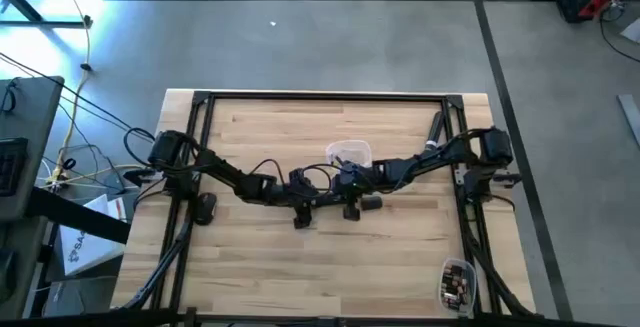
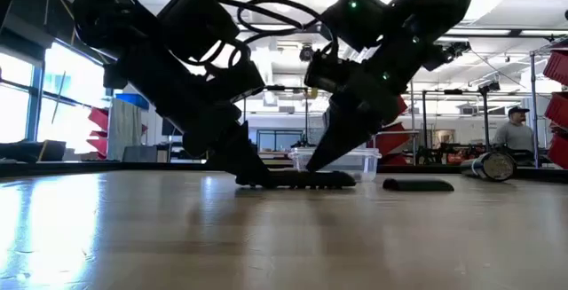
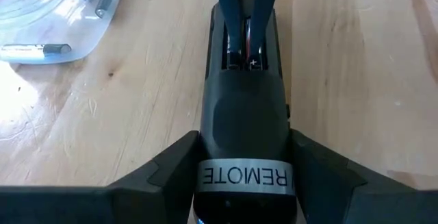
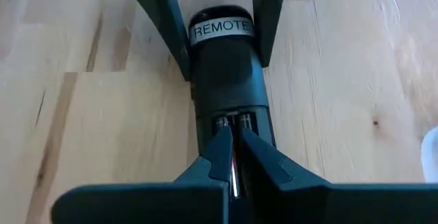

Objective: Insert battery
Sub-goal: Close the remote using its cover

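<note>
The remote (image 3: 243,135) lies mid-surface (image 1: 250,267), clamped at its labelled end by the left pincer (image 3: 243,183). The right pincer (image 4: 233,159) pinches a battery (image 4: 235,172) into the open bay. The battery looks light, stiff and slippery; hold it mid-length.

The remote (image 3: 245,125) was black, with a white label (image 3: 244,177) lettered in black. Its open compartment (image 4: 235,125) showed red and silver inside. The table (image 1: 330,257) was pale blond wood with darker grain streaks. The container (image 3: 51,15) was clear plastic. Both grippers, left (image 3: 243,176) and right (image 4: 234,152), were dark grey.
</note>
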You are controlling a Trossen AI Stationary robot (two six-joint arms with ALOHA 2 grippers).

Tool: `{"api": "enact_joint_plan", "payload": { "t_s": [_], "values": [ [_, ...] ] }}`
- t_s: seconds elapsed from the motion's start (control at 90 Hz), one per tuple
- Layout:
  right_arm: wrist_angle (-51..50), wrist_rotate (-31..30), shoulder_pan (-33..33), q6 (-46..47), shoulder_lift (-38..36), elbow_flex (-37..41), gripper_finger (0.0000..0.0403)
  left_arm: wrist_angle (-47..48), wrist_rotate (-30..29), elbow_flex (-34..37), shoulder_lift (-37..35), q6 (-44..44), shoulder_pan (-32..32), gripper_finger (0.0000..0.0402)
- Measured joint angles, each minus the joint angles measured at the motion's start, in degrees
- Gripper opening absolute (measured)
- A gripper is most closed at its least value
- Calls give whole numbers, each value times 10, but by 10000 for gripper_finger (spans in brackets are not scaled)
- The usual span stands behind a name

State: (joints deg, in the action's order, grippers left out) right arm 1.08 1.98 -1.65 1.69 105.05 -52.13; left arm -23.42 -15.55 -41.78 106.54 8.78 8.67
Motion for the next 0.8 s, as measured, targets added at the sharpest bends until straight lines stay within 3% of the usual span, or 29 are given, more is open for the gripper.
{"api": "enact_joint_plan", "payload": {
  "t_s": [0.278,0.522,0.8],
  "values": [
    [-18,-12,-3,-8,-27,3,0,0,0,0,0,1,0,182],
    [-109,-134,-41,-42,-131,6,0,0,0,0,0,2,0,182],
    [-44,-205,-91,64,-252,146,0,-2,0,0,0,11,0,182]
  ]
}}
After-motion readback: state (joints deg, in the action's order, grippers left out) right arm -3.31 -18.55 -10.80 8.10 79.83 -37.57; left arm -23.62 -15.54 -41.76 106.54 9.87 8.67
